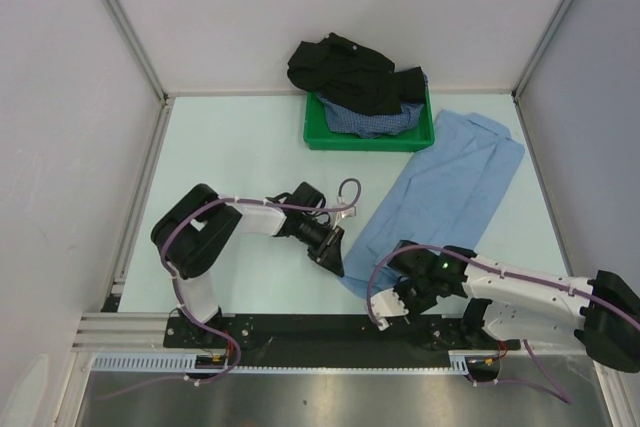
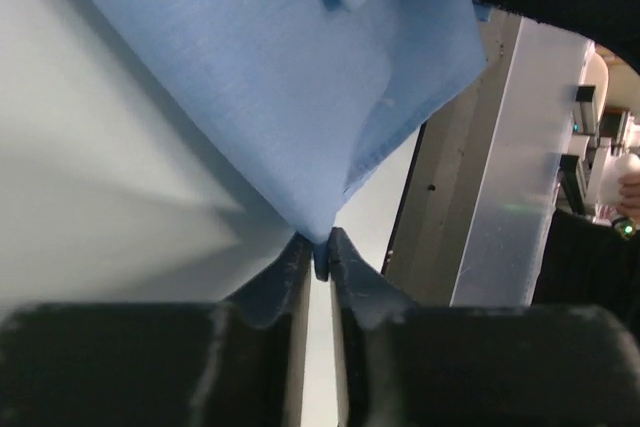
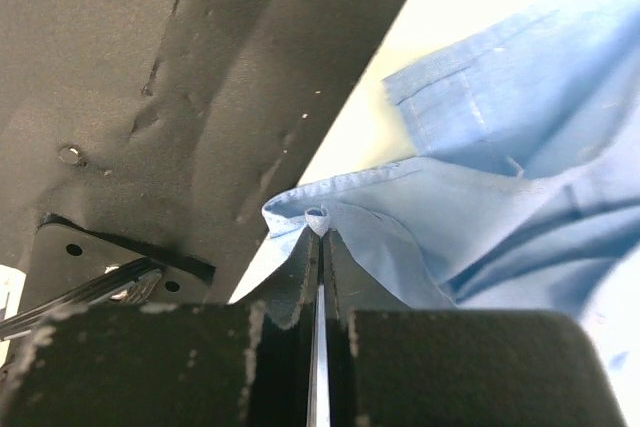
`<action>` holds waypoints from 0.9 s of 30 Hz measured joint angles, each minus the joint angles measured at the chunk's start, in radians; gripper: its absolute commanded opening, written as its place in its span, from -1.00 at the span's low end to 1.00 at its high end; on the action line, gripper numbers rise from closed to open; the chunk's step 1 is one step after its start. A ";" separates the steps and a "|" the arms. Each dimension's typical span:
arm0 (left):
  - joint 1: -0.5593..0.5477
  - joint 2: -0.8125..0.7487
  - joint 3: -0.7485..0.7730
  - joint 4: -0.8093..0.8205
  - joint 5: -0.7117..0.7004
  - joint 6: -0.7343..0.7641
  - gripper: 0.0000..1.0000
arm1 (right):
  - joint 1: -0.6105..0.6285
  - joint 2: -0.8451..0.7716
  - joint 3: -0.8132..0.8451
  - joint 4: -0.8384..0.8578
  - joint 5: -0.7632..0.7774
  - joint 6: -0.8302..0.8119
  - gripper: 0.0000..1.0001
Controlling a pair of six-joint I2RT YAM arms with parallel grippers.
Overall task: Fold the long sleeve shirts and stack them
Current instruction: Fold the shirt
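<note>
A light blue long sleeve shirt (image 1: 450, 187) lies spread on the table, running from the back right toward the near middle. My left gripper (image 1: 333, 255) is shut on its near left corner; in the left wrist view the blue cloth (image 2: 300, 87) tapers into the pinched gripper (image 2: 321, 252). My right gripper (image 1: 392, 305) is shut on the shirt's near hem; the right wrist view shows a small roll of blue hem (image 3: 318, 219) squeezed between the tips. A black shirt (image 1: 345, 72) and a dark-blue checked shirt (image 1: 365, 119) are heaped in the green tray.
The green tray (image 1: 322, 135) stands at the back middle, against the rear wall. White walls and metal frame posts (image 1: 145, 162) close in the table on left, back and right. A black base strip (image 1: 300, 332) runs along the near edge beneath both arms.
</note>
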State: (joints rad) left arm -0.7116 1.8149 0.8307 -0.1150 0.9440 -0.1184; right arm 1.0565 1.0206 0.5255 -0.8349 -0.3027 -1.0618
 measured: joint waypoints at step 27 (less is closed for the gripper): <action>-0.037 0.177 0.512 0.068 0.162 -0.190 -1.00 | -0.687 -0.151 0.226 -0.173 -0.085 -0.233 -1.00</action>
State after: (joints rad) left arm -0.7486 1.9923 1.3426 -0.0471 1.1061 -0.3088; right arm 0.3695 0.8692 0.7513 -1.0077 -0.3874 -1.2949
